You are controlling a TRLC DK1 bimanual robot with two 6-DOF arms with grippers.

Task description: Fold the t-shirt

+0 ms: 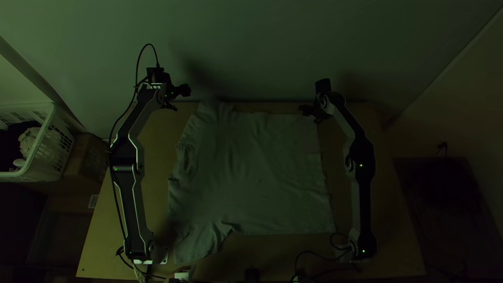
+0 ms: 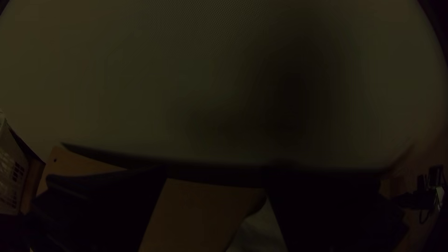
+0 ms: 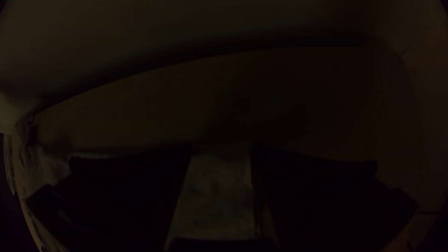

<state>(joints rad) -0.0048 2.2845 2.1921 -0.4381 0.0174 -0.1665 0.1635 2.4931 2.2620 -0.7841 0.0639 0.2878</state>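
T-shirt (image 1: 257, 181): lying spread on the tabletop (image 1: 154, 157), neckline toward nine o'clock, hem toward three; toward eleven, left hand (image 1: 181, 99), spread wide; toward one, right hand (image 1: 309, 116), spread less widely, with cloth visible in the gap, cannot tell whether touching it.

Table (image 1: 387, 230) is tagged as smooth matt wood. On it, the t-shirt (image 1: 262, 173) is seen as soft matt cloth, lightly wrinkled. Beside the table, the basket (image 1: 55, 160) is read as perforated pale plastic. Beyond the table, the backdrop (image 1: 251, 47) is marked matt, finely textured in the left wrist view.
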